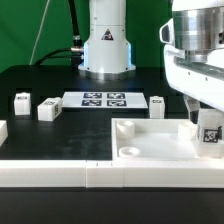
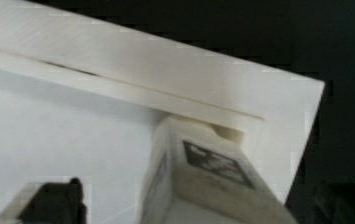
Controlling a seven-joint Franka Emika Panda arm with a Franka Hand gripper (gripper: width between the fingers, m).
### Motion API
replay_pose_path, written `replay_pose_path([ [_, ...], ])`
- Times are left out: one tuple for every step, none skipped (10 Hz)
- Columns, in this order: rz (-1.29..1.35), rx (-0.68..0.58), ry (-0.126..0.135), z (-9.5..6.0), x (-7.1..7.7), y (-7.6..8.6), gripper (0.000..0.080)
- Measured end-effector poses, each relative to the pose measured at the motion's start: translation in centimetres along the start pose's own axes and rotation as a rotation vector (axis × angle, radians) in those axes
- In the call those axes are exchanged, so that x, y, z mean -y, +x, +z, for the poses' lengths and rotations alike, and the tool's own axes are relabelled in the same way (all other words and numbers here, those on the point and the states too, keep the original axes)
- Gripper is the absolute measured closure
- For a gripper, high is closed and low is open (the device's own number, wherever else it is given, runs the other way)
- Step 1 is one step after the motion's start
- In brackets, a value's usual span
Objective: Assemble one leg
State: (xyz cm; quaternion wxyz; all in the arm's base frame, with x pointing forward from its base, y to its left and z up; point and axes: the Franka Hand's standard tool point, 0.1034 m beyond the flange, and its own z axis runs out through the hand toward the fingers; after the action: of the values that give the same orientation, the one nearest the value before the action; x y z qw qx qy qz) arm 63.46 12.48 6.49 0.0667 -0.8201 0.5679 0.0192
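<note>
Leg is at the exterior view's right, upright under the gripper over the near right corner of the big white tray, its tag facing the camera. The fingers are open at the leg's upper part; the wrist view shows the leg running down from the camera with its tag toward the lens, and a dark fingertip on each side of it, so a grasp would be across the narrow sides. Whether the leg's lower end already touches the tray I cannot tell.

My judgement on handling: the leg looks like hard moulded plastic, so stiff, light and not fragile, but smooth-sided, and it could slip or twist in the pads if pushed hard against a socket. Holding it high on the block leaves the lower end free to enter a corner socket. A squarer, centred hold would resist twisting better than one near an edge.

Other loose legs lie well apart on the black table's far left, another just right of the marker board. A round socket shows at the tray's near left corner.
</note>
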Motion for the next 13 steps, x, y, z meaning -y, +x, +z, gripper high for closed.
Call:
replay_pose_path([
  [-0.149, -0.011, -0.013, 0.0, 0.0, -0.2, 0.0152],
  [-0.261, -0.015, -0.02, 0.0, 0.0, -0.4, 0.0151],
  [-0.356, -0.013, -0.025, 0.1, 0.1, -0.2, 0.0151],
  [-0.512, -0.006, -0.036, 0.2, 0.3, 0.0, 0.0151],
  [-0.632, 0.001, -0.054, 0.3, 0.6, 0.3, 0.0151],
  [-0.713, -0.005, -0.056, 0.2, 1.0, 0.2, 0.0151],
  [-0.845, -0.017, -0.07, 0.2, 1.1, 0.1, 0.0151],
  [-0.934, -0.017, -0.075, 0.3, 1.0, 0.2, 0.0151],
  [-0.983, -0.017, -0.077, 0.3, 1.0, 0.3, 0.0151],
  [-1.069, -0.015, -0.08, 0.3, 1.0, 0.5, 0.0162],
  [-1.086, -0.015, -0.079, 0.3, 1.0, 0.5, 0.0162],
  [-1.08, -0.015, -0.079, 0.3, 1.0, 0.5, 0.0328],
  [-1.079, -0.016, -0.081, 0.3, 0.9, 0.6, 0.0462],
])
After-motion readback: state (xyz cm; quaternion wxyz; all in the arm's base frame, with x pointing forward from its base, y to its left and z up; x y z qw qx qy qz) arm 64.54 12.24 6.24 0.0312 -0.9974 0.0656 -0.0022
